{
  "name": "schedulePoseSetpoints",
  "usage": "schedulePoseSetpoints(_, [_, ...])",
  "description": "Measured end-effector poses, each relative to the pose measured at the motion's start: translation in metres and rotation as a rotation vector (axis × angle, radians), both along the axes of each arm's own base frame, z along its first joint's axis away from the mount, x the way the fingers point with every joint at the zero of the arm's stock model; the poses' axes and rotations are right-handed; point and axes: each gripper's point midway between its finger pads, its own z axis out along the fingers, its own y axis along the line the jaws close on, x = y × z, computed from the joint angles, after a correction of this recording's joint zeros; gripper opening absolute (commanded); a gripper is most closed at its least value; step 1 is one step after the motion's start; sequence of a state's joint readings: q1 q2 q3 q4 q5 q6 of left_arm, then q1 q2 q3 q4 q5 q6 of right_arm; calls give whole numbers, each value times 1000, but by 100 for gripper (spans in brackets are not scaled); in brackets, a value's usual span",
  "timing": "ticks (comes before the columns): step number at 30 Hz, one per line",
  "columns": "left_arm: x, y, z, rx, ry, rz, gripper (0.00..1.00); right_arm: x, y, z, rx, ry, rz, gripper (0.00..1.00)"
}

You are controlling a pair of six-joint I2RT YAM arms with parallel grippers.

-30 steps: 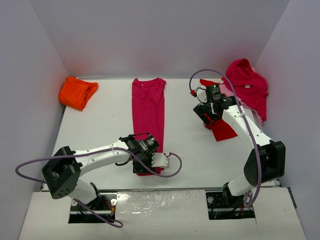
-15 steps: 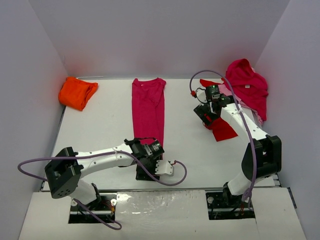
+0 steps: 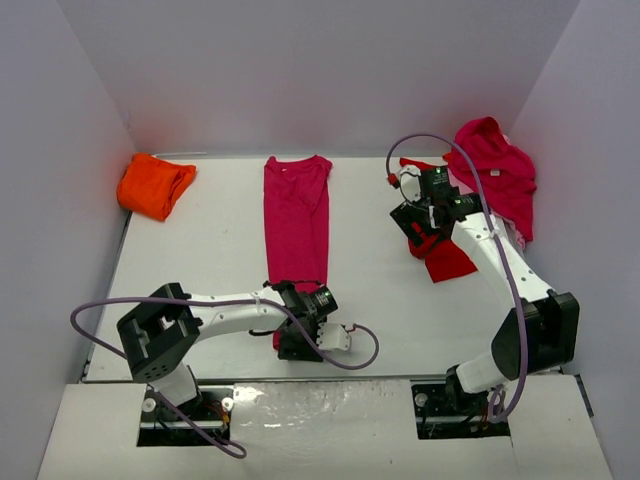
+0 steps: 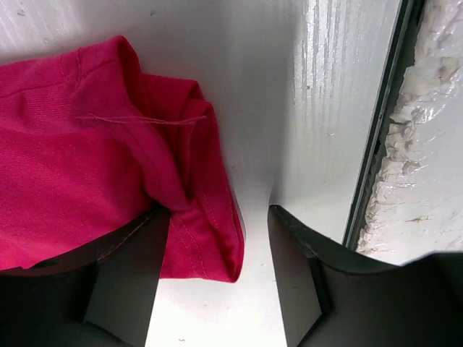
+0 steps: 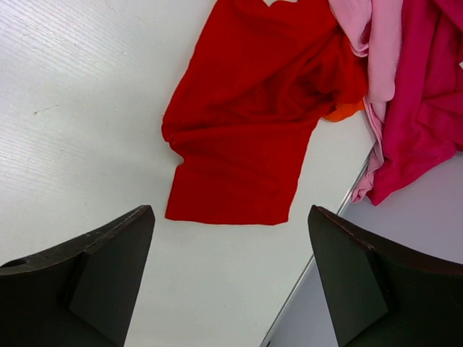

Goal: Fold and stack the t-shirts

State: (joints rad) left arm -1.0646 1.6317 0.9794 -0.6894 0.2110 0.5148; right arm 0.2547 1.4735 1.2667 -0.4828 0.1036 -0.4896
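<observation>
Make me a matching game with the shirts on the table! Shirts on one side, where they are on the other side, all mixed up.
Shirts:
1. orange cloth t-shirt
2. long magenta cloth t-shirt
3. bright red cloth t-shirt
4. light pink cloth t-shirt

Places:
A. below the open right gripper
B. bunched in the far left corner of the white table
C. squeezed between red cloth and the crimson cloth heap
D. a strip down the middle, its near end at the left gripper

Pairs: 1-B, 2-D, 3-A, 4-C
</observation>
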Motion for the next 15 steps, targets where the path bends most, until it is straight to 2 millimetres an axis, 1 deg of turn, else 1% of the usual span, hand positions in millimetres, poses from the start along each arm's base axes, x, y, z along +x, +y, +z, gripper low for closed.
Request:
schedulePoseSetpoints(1, [0, 0, 0, 1, -2, 1, 45, 0, 0, 2, 4, -7, 2, 85])
schedulePoseSetpoints(2, [1, 0, -1, 1, -5, 2, 37, -1, 1, 4, 7, -12, 3, 85])
schedulePoseSetpoints(3, [2, -1, -1, 2, -8, 3, 18, -1, 1, 6, 11, -16, 5, 85])
schedulePoseSetpoints(4, [4, -1, -2, 3, -15, 4, 7, -1, 2, 7, 15, -18, 6, 86])
schedulePoseSetpoints(5, [6, -2, -2, 5, -24, 4, 2, -2, 2, 8, 19, -20, 8, 86])
schedulePoseSetpoints(6, [9, -3, -3, 7, -35, 5, 0, -2, 3, 8, 22, -22, 9, 86])
schedulePoseSetpoints(8, [13, -4, -3, 12, -42, 13, 0, -2, 4, 10, 29, -25, 12, 86])
schedulePoseSetpoints(15, [14, -3, -4, 33, -48, 19, 0, -5, 6, 14, 45, -36, 23, 86])
